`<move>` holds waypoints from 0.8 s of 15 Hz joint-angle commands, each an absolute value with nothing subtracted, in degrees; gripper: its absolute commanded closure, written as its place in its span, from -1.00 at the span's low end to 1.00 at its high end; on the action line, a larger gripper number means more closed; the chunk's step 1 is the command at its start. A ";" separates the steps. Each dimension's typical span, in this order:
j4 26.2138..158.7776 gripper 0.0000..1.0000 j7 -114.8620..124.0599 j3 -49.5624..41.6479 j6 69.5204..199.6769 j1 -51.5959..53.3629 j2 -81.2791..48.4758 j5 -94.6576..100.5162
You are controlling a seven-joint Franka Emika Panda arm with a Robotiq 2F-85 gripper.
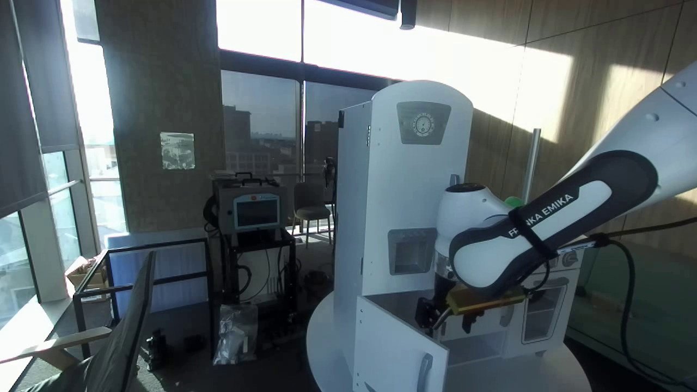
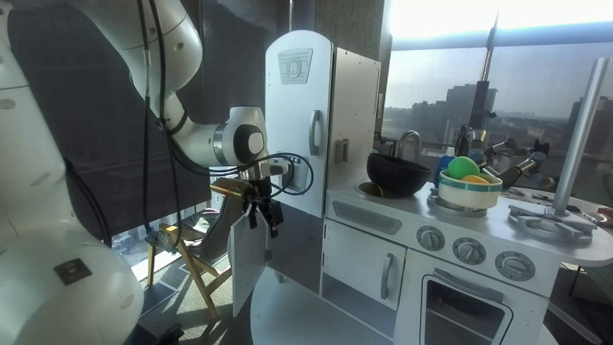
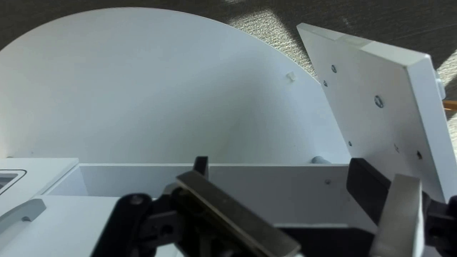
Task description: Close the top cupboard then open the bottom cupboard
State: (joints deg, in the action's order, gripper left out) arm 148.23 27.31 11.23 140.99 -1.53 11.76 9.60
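Observation:
The top cupboard's arched white door (image 1: 416, 179) is shut in both exterior views; it carries a grey panel with a round mark and a grey handle (image 2: 314, 132). The bottom cupboard's short white door (image 1: 400, 348) stands swung open, its handle on the outer face. It also shows in an exterior view (image 2: 248, 263) and at the right of the wrist view (image 3: 375, 96). My gripper (image 2: 263, 225) points down just inside the open door, at the front of the bottom compartment. In the wrist view the fingers (image 3: 280, 164) are wide apart with nothing between them. I cannot tell whether a finger touches the door.
The toy kitchen stands on a round white tabletop (image 2: 292, 306). Beside the fridge are a small cabinet door (image 2: 364, 258), an oven (image 2: 467, 302), a black bowl (image 2: 397, 175) and a pot (image 2: 469, 191) holding a green ball. Cables (image 2: 292, 172) loop round the wrist.

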 commanded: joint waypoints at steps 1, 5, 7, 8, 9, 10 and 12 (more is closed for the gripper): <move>148.90 -1.00 23.62 10.64 140.59 2.41 13.43 5.37; 149.03 -1.00 21.00 10.68 140.99 5.22 12.47 1.86; 149.24 -1.00 19.82 10.74 141.21 6.20 12.21 0.38; 149.24 -1.00 19.06 10.74 141.19 6.65 12.04 -0.36; 149.23 -1.00 18.38 10.77 141.37 7.07 11.81 -1.09; 149.21 -1.00 17.86 10.82 141.55 7.35 11.65 -1.50; 149.21 -1.00 16.58 10.72 141.67 7.87 11.41 -2.48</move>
